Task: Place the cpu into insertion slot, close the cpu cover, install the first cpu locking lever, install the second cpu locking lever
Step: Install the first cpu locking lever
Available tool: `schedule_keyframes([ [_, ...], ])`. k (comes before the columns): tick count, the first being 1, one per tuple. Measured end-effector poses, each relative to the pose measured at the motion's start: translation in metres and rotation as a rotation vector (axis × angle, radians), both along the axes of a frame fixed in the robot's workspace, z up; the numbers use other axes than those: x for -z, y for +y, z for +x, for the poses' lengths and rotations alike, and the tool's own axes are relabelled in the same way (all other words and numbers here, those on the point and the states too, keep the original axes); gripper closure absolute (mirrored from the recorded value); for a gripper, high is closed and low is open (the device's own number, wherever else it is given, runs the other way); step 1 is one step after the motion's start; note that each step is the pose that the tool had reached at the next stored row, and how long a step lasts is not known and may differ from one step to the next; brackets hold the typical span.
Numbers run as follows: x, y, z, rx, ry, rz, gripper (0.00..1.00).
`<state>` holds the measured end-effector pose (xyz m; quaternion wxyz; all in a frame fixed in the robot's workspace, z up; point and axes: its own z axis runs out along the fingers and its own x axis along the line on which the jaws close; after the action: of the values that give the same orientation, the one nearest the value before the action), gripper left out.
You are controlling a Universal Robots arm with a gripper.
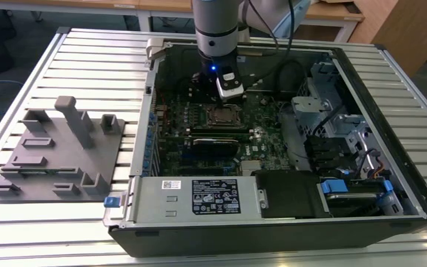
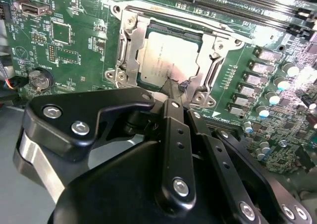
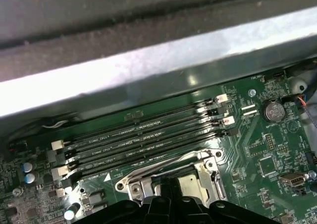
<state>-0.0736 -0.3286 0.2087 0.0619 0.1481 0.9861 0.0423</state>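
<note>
Cpu [image 2: 166, 55] in insertion slot [image 2: 130, 29], seemingly under cpu cover [image 2: 210, 68]; gripper [image 2: 171, 87] just beside slot.

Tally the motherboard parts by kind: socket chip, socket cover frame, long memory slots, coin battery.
Silver-grey square cpu: 1
Silvery metal cpu cover frame: 1
Long black memory slots: about 8
Round silver coin battery: 1
Total: about 11

Claw [image 1: 229, 94] hangs w/ tip just over the cpu [image 1: 222, 116] in insertion slot [image 1: 224, 124]; grey fixture block [image 1: 58, 150] at 9 o'clock on worktop [image 1: 95, 55].
</note>
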Motion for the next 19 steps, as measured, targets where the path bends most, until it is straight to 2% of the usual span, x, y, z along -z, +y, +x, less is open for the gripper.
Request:
schedule_keyframes([
  [3, 0.0001, 0.0000, 0.0003, 0.000, 0.0008, 0.0002, 0.90],
  [8, 0.0002, 0.0000, 0.0060, -0.011, 0.0027, -0.0016, 0.90],
  [11, 0.0002, 0.0000, 0.0076, -0.017, 0.0063, -0.0116, 0.90],
  [13, 0.0002, 0.0000, 0.0076, -0.017, 0.0063, -0.0173, 0.90],
  [15, 0.0001, 0.0000, 0.0077, -0.017, 0.0064, -0.0269, 0.90],
  [19, 0.0000, -0.0005, 0.0076, -0.017, 0.0066, -0.0308, 0.90],
])
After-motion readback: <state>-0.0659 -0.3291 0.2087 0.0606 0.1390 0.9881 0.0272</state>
